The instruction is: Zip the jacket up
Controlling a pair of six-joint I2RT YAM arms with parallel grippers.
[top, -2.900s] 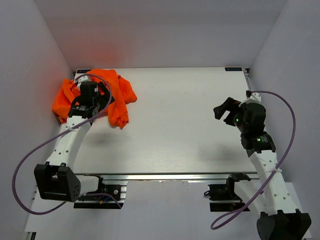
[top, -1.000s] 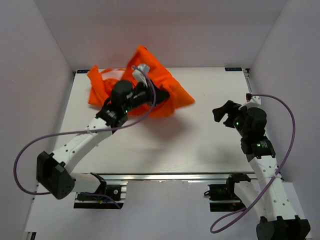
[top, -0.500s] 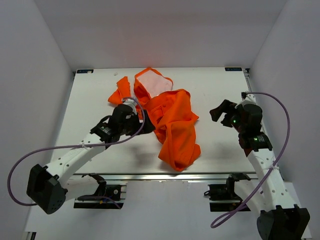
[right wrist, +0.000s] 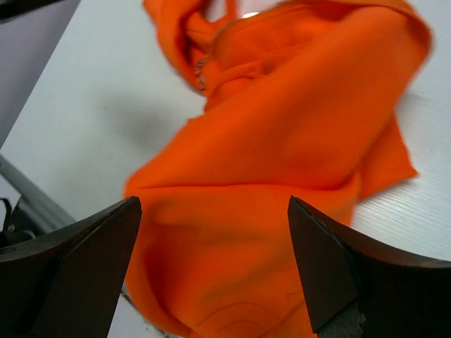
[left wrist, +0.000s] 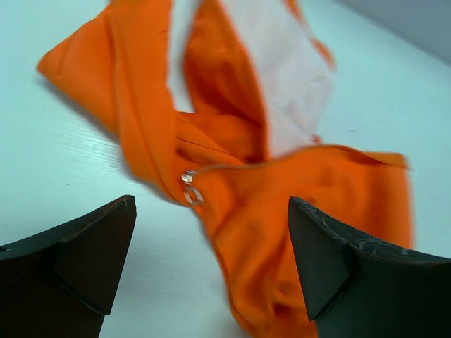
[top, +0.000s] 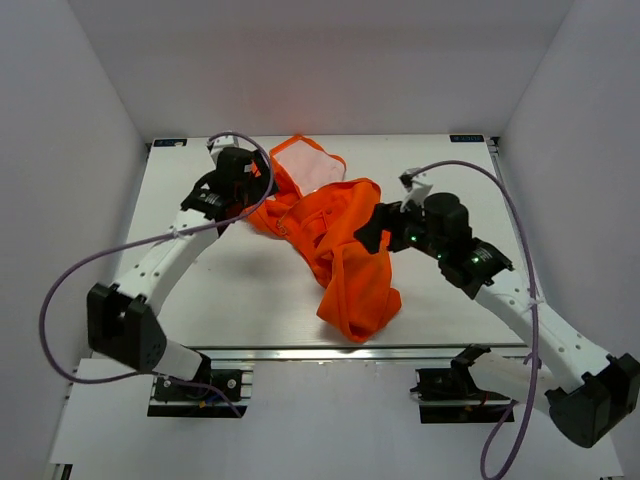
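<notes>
One white, faintly grained rectangular surface carries everything here, and the bright orange soft fabric jacket lies crumpled across its middle. It runs from the far centre down towards the near edge, where a thick fold bulges out. At the far end of the heap a pale, whitish patch of lining is turned upward, and orange cloth trails off from it to the left. My left arm reaches along the left side to the far part of the heap, and my left end effector hovers at the jacket's left edge with its two dark fingers spread wide apart and nothing clamped between them. Its wrist camera looks down on twisted orange folds and the pale lining. My right arm comes in from the right, and my right end effector sits just beside the jacket's right edge, fingers likewise spread wide with no cloth pinched. From the overhead camera I cannot tell whether it touches the fabric. Its wrist camera shows a broad smooth swell of orange with bare surface on either side. Smallest of all, a little silvery metal zipper pull hangs at a fold on the left part of the heap, where a thin pale zipper line runs off to the right.
</notes>
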